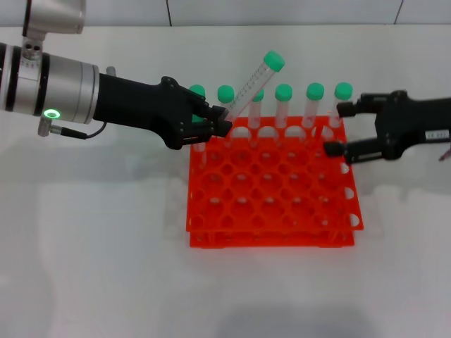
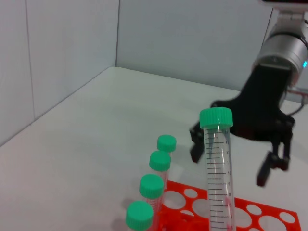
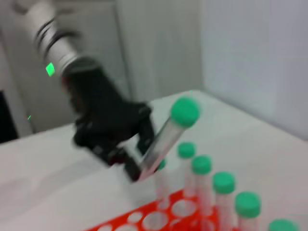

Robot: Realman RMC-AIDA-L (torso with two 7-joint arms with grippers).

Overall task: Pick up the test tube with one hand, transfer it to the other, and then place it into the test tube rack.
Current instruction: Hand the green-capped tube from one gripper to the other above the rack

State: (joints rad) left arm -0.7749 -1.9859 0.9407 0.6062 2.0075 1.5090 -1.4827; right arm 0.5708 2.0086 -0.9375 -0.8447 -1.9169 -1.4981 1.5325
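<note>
— Nearest me?
— Orange test tube rack [image 1: 271, 186], capped tubes [image 1: 314, 91] along its far row.
— And mine?
— My left gripper [image 1: 217, 121] clamps the test tube [image 1: 248, 88], tilted; right gripper [image 1: 340, 129] spread, probably empty.

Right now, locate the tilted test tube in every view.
Head view: test tube, leaning, clamped low by the left gripper at the rack's rear left.
Left wrist view: test tube, upright, foreground.
Right wrist view: test tube, slanting.
Shared landmark: the orange test tube rack.

Capped tubes [image 1: 283, 92] line the rack's [image 1: 271, 204] far row.
</note>
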